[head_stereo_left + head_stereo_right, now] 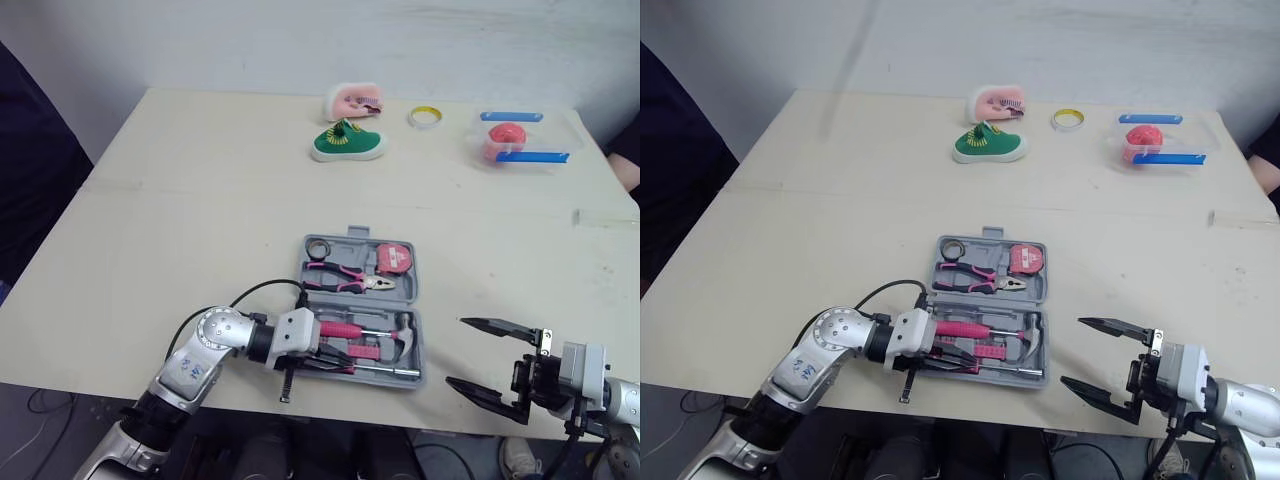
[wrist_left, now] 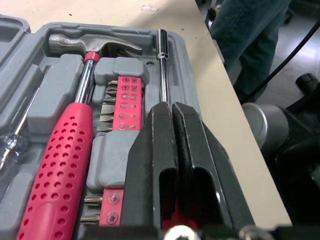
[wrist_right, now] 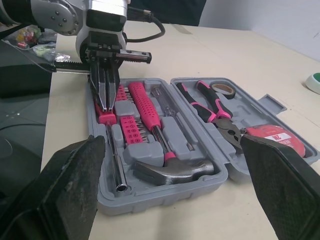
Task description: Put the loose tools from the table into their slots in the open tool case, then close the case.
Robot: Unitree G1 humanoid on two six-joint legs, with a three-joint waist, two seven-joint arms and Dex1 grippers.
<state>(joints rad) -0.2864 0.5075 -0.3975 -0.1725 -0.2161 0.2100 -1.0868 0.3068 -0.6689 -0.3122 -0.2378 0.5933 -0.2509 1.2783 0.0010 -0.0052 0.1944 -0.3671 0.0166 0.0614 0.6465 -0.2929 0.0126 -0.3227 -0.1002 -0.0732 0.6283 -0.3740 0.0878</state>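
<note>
**Socket driver [image 3: 116, 165] in the nearest row of the tool case [image 1: 420, 330], held by the left gripper [image 2: 171, 107].**
Its fingers are closed on the driver's pink handle. The steel shaft runs straight away from them, along the near edge of the case and of the table [image 1: 200, 200]. The right gripper [image 1: 457, 352] hangs wide open beyond the case's right end, so the left arm is nearer.

Left claw [image 1: 338, 361] inside open tool case [image 1: 351, 240]

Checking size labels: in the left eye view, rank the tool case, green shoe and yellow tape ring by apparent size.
1. tool case
2. green shoe
3. yellow tape ring
Nearness flatters the case.
</note>
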